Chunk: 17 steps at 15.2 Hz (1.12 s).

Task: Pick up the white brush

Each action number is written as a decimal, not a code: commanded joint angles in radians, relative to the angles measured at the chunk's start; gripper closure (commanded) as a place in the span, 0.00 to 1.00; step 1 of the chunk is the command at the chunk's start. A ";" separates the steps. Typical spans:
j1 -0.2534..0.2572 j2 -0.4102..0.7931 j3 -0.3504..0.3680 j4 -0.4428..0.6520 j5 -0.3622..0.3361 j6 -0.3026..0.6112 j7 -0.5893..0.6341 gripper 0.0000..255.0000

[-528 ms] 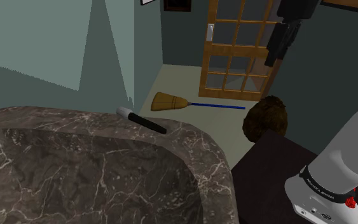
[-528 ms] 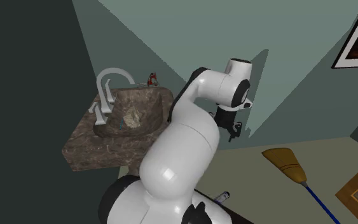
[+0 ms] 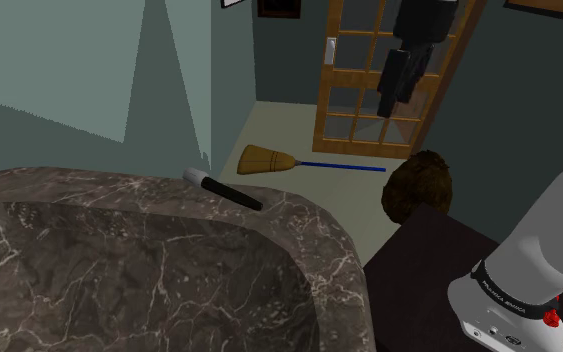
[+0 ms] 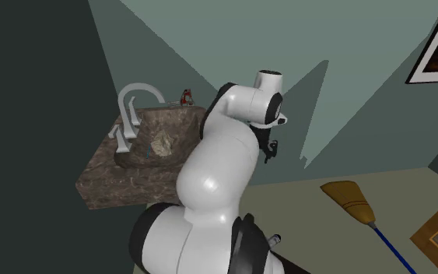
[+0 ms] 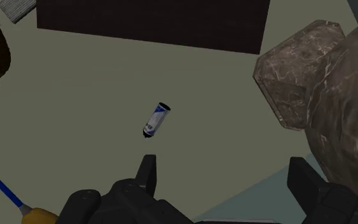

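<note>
The brush (image 3: 223, 188) lies on the far rim of the marble sink counter (image 3: 119, 250); it has a pale grey-white head and a black handle pointing to the shoulder view's right. My gripper (image 3: 394, 85) hangs high in the air, well above the brush and to the shoulder view's right of it, in front of the wooden door. In the wrist view my gripper (image 5: 225, 181) is open, with nothing between its fingers (image 5: 147, 173), and it looks down on the floor beside the marble counter (image 5: 336, 89). From the second exterior view the gripper (image 4: 270, 152) hangs beside the counter (image 4: 143, 167).
A small blue-and-white can (image 5: 156, 119) lies on the floor under the gripper. A broom (image 3: 269, 160) with a blue handle lies near the glazed wooden door (image 3: 379, 80). A brown round bush-like thing (image 3: 419, 185) stands by the dark stand (image 3: 439, 250). A faucet (image 4: 134, 109) rises behind the basin.
The arm has swung toward the shoulder view's left, carrying the gripper left and slightly lower, closer to the counter. The brush has not moved.
</note>
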 commanded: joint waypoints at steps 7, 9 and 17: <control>0.037 0.188 0.167 0.109 0.027 0.128 0.110 0.00; 0.043 0.242 0.209 0.145 0.021 0.156 0.141 0.00; 0.055 0.489 0.382 0.328 -0.073 0.243 0.290 0.00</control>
